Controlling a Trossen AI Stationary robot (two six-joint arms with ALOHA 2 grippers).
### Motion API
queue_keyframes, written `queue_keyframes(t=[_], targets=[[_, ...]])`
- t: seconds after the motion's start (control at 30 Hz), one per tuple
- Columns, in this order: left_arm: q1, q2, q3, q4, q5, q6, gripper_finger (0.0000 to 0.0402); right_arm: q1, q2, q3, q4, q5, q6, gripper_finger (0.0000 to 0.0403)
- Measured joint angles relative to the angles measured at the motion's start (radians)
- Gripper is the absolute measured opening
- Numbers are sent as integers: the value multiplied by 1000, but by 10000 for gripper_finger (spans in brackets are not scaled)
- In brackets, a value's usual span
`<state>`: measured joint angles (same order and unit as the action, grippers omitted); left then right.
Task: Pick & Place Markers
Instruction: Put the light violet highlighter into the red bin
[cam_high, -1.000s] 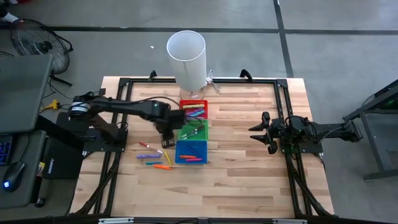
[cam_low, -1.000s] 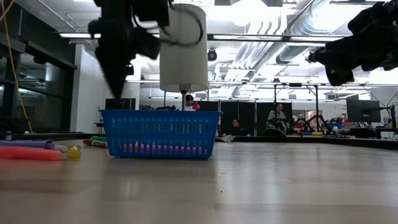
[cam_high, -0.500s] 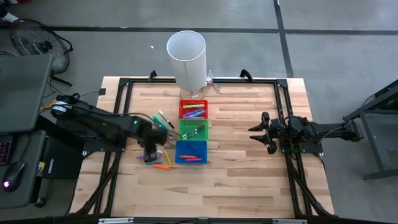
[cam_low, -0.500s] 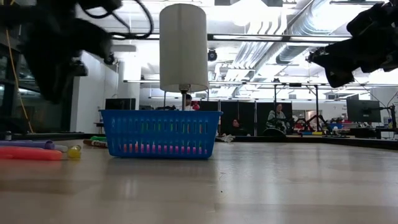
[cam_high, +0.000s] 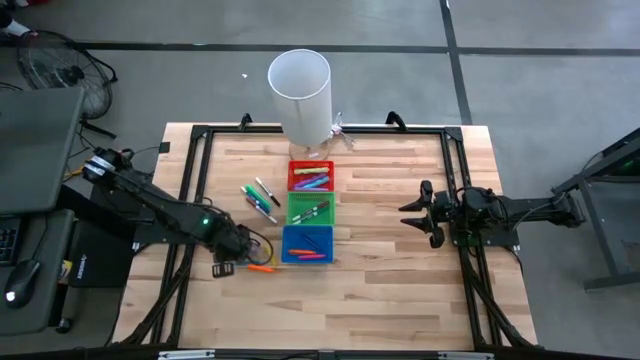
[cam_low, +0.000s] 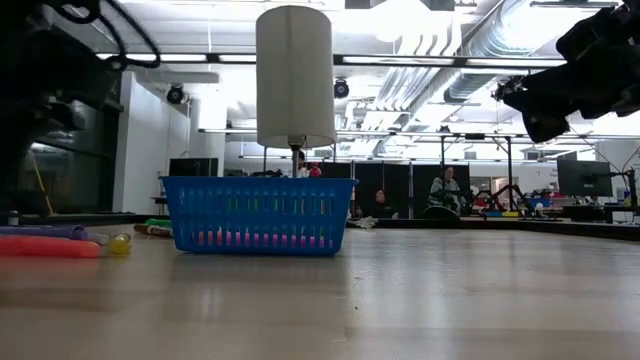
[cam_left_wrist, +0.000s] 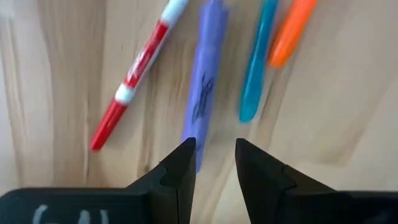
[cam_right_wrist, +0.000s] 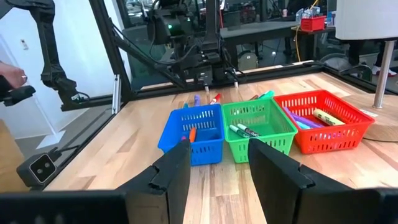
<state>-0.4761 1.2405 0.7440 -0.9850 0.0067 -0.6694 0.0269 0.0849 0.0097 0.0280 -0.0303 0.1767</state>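
Beside the blue bin (cam_high: 307, 243), the left end effector (cam_high: 224, 267) has swung down from the bins over loose markers (cam_left_wrist: 202, 87), part-open and empty, seemingly starting another pick.

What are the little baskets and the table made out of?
The blue bin, green bin and red bin look like plastic: bright, even colour and walls of thin open mesh. Their finish seems slightly glossy. The table looks like wood: pale planks with grain lines and joints, smooth enough to give a soft shine in the low view, so probably sealed.
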Motion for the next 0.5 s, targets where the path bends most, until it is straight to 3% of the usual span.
queue_keyframes(t=[0.37, 0.5], targets=[[-16, 32, -8, 5, -26, -35, 111, 0, 0, 0, 1, 0, 0, 149], [-16, 86, -8, 19, -12, -19, 134, 0, 0, 0, 1, 0, 0, 149]])
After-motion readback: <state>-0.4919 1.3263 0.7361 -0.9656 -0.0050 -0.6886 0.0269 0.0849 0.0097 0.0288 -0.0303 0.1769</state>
